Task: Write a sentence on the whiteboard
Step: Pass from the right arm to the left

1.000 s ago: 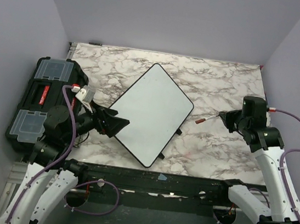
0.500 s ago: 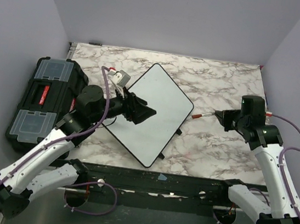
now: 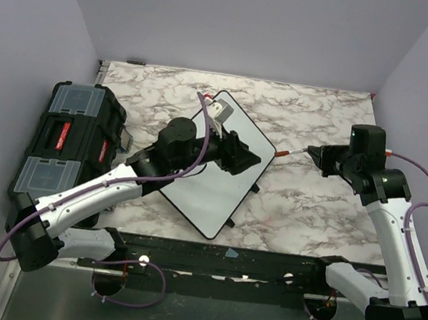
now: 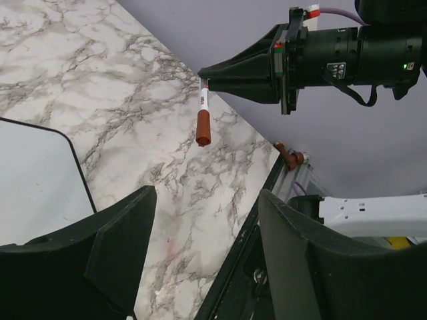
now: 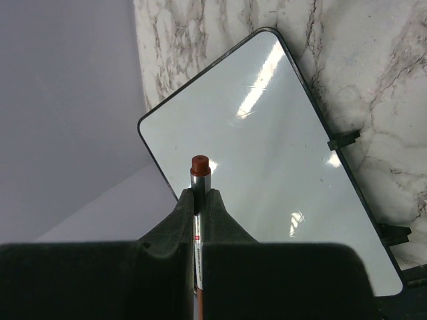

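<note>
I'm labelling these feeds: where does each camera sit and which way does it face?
Top external: above, behind the bases, looking down on table, whiteboard, toolbox; both arms show.
Left wrist: over the whiteboard's corner, facing the right gripper holding the marker; own fingers below.
Right wrist: looks along its fingers and marker at the whiteboard.
Wrist views share marker and whiteboard.

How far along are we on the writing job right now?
Done: the right gripper is shut on the marker. In hand: the open left gripper hangs over the whiteboard, facing the marker's red cap, which is on. Left: uncapping and the whole sentence; the board is blank.
</note>
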`<state>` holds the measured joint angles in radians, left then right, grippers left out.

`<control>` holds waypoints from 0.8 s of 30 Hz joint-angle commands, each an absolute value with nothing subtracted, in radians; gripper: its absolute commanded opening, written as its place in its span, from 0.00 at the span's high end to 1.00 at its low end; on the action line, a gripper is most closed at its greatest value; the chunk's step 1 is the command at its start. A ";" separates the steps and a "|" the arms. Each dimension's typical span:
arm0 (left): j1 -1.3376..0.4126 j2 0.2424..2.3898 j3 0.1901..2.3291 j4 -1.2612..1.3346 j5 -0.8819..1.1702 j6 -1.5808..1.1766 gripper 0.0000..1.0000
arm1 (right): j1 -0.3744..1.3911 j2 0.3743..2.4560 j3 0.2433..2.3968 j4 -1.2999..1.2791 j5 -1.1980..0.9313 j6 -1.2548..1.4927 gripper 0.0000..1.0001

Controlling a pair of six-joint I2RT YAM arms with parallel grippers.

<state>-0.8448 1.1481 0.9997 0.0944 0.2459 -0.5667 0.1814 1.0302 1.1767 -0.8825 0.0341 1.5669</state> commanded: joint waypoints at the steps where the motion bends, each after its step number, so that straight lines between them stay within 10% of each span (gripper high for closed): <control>1: -0.882 1.216 1.094 0.151 0.181 -0.566 0.39 | 0.178 1.026 1.198 -0.915 0.020 1.576 0.99; 24: -0.931 1.456 1.316 0.012 0.162 -0.494 0.46 | 0.178 1.026 1.232 -0.923 0.006 1.563 0.99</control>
<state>-0.9211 1.4322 1.2678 0.0422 0.1833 -0.5194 0.1814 1.0302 1.2037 -0.8917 0.0246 1.5658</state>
